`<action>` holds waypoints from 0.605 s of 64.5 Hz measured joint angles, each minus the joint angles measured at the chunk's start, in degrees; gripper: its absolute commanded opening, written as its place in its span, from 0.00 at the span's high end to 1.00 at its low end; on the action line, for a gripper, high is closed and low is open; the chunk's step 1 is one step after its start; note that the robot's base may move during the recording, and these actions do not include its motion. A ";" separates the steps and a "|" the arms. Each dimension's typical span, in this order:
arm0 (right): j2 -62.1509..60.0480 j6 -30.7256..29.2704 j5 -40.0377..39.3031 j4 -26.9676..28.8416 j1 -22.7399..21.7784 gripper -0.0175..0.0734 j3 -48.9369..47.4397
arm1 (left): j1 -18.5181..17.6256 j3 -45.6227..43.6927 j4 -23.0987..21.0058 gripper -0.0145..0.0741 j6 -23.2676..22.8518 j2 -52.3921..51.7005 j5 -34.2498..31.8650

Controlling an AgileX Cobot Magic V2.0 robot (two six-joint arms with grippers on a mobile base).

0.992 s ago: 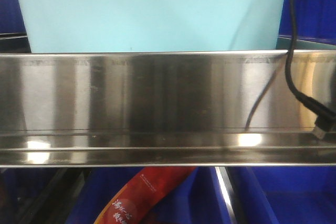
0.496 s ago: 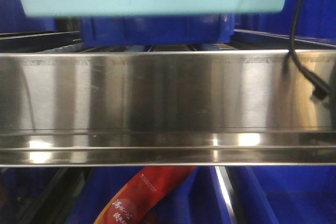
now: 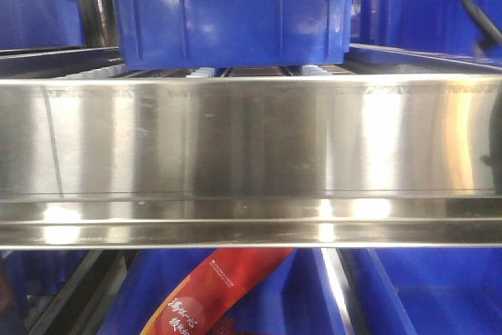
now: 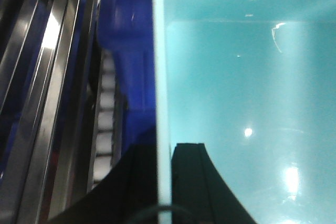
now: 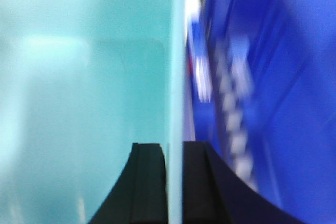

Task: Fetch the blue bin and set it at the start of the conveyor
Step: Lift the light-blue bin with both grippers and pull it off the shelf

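Front view: a steel shelf rail (image 3: pixel 251 154) crosses the picture. A dark blue crate (image 3: pixel 231 9) stands behind the rail, and a red packet (image 3: pixel 216 292) lies below it.

Left wrist view: the left claw (image 4: pixel 164 150) is clenched on a side wall of the blue bin (image 4: pixel 241 93), one finger inside the wall and one outside.

Right wrist view, blurred: the right claw (image 5: pixel 173 150) grasps a bin wall in the same way.

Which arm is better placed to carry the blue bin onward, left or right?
Neither alone: left gripper and right gripper each clamp a blue bin wall, so both should carry.
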 measured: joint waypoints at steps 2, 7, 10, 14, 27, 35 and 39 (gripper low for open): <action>-0.11 0.00 0.00 -0.11 0.00 0.98 -0.49 | 0.00 -0.14 0.00 0.96 0.00 -0.12 -0.49; -0.19 0.00 -0.12 -0.28 0.10 0.98 -0.96 | 0.00 -0.37 0.39 0.96 0.00 -0.22 -1.37; -0.19 0.00 -0.12 -0.38 0.12 0.98 -1.11 | -0.04 -0.49 1.00 0.96 0.00 -0.22 -1.94; -0.19 0.00 -0.23 -0.49 0.22 0.98 -1.20 | -0.13 -0.49 1.94 0.96 0.00 -0.22 -2.60; -0.19 0.00 -0.81 -1.38 0.35 0.98 -1.20 | -0.30 -0.49 2.61 0.96 0.00 -0.22 -3.23; -0.19 0.00 -1.04 -1.60 0.35 0.98 -1.20 | -0.40 -0.49 2.70 0.96 0.00 -0.22 -3.78; -0.19 0.00 -1.47 -1.74 0.35 0.98 -1.20 | -0.40 -0.49 2.70 0.96 0.00 -0.22 -3.76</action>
